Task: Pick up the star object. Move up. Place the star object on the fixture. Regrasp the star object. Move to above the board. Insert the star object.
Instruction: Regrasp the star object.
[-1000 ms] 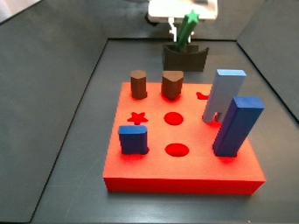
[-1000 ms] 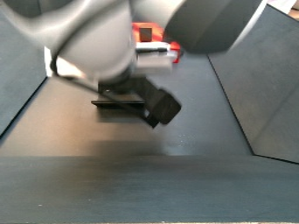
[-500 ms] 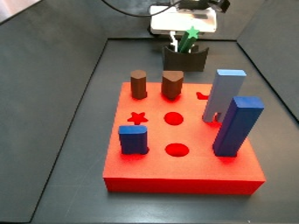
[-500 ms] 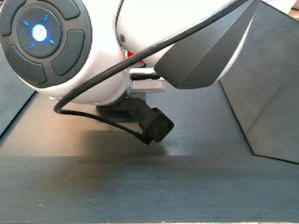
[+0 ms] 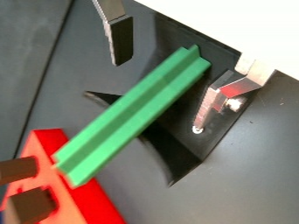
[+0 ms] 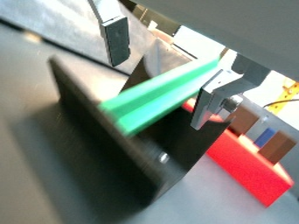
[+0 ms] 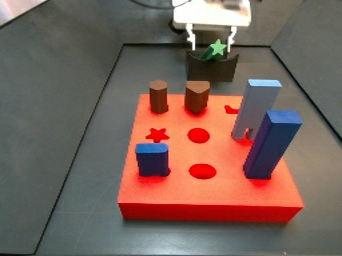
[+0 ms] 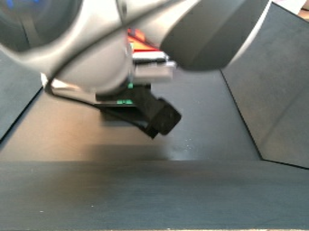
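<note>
The star object (image 5: 135, 114) is a long green ridged rod lying tilted in the curved notch of the dark fixture (image 5: 177, 162). My gripper (image 5: 163, 87) straddles it and stands open. One finger (image 5: 121, 35) is well clear of the rod, the other sits close beside it. Both wrist views show this; the star object (image 6: 158, 92) rests on the fixture (image 6: 105, 131) between the plates of my gripper (image 6: 162, 77). In a side view the rod's star end (image 7: 214, 46) faces the camera above the fixture (image 7: 211, 67), under my gripper (image 7: 214, 22). The red board (image 7: 201, 195) has a star hole (image 7: 158, 134).
On the board stand two brown pegs (image 7: 159, 96) (image 7: 197, 96) and three blue blocks (image 7: 255, 108) (image 7: 271, 144) (image 7: 152, 158). Raised dark walls edge the work floor. In a side view the arm's body (image 8: 108, 45) fills the upper part of the picture, with the fixture (image 8: 157, 115) below it.
The rod has gone from steeply upright in my gripper to lying in the fixture's notch, end toward the side camera. The fingers have spread and let go of it.
</note>
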Controlling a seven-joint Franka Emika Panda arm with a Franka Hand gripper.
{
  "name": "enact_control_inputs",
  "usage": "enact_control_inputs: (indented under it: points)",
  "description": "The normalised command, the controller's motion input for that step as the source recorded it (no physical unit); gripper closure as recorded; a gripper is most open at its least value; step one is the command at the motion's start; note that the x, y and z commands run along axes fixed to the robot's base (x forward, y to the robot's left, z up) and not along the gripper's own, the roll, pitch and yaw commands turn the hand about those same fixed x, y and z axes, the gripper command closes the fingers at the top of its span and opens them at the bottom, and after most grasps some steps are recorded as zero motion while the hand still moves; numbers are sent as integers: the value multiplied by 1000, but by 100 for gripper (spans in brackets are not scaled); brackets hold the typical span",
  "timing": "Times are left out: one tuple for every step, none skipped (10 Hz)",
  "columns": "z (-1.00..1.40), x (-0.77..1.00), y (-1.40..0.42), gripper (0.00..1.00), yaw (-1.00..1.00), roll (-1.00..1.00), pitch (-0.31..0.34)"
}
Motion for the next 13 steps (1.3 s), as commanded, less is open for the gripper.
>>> enact_control_inputs:
  points:
    - [1000,-38,-1,0,4,56,103]
    - [914,-36,3,0,-12,52,107]
    - [676,-27,2,0,-32,50,104]
    - [554,-25,2,0,-39,51,104]
    - [314,-21,1,0,-50,51,91]
    - [949,16,-1000,0,-14,1000,57]
    - [881,16,-1000,0,-15,1000,53]
    - [869,3,-1000,0,-15,1000,47]
    - [813,-42,-1000,0,-16,1000,33]
    - [781,-53,-1000,0,-17,1000,29]
    - [688,-63,-1000,0,-17,1000,23]
    - [586,-69,-1000,0,-16,1000,19]
    - [334,-60,-832,0,-16,1000,14]
